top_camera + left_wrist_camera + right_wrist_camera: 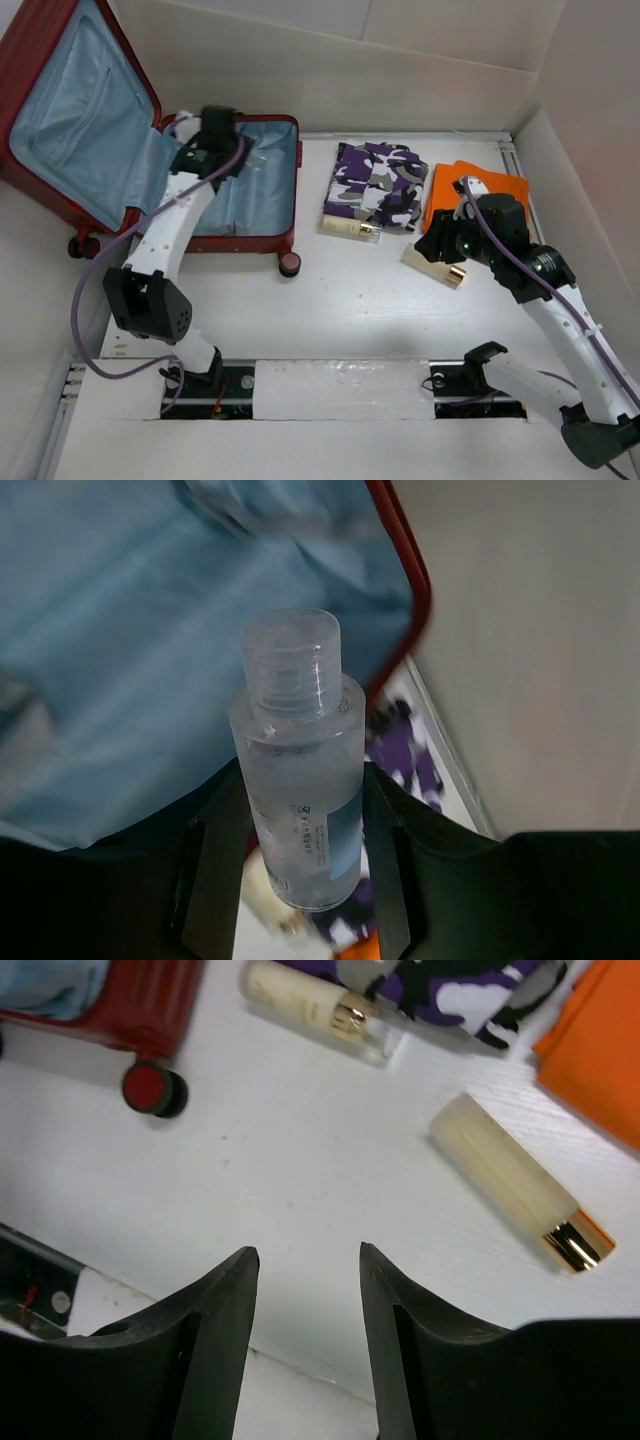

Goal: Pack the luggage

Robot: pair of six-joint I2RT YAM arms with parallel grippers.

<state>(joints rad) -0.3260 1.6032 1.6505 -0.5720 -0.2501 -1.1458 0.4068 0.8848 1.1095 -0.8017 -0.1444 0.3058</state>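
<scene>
The red suitcase lies open at the back left, its lid raised and its light blue lining showing. My left gripper is over the suitcase base, shut on a clear plastic bottle with a clear cap, held above the lining near the red rim. My right gripper is open and empty above the white table. A cream tube with a gold cap lies just right of it, also seen in the top view.
A second cream bottle with a gold collar lies by a folded purple camouflage cloth. An orange cloth lies at the back right. A suitcase wheel sticks out toward the table's middle. White walls enclose the table.
</scene>
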